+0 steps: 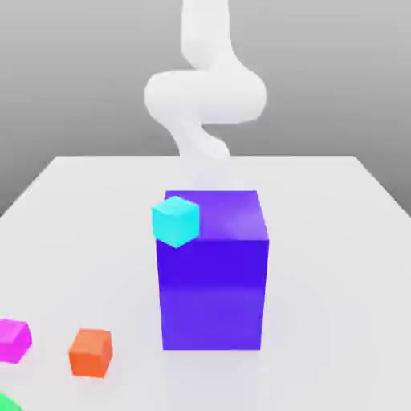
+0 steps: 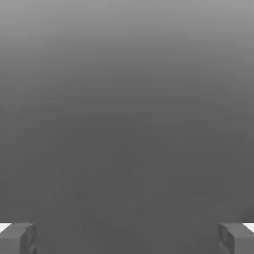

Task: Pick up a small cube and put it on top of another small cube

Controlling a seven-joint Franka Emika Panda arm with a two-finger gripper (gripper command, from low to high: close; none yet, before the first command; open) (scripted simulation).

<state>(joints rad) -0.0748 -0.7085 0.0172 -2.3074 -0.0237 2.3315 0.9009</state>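
Hand view: the hand [image 2: 127, 239] stands fingers apart, with seemingly nothing held between.

This is a simulated robot workspace, a bare, rendered test scene rather than a furnished room. A white robot arm [image 1: 206, 92] stands at the far side of a plain pale tabletop [image 1: 337, 265], against a smooth grey backdrop [image 1: 80, 80]. On the surface are a large blue block [image 1: 213, 293] and small, flatly coloured cubes: cyan [image 1: 176, 221], orange [image 1: 91, 352], magenta [image 1: 14, 341] and green [image 1: 8, 403].
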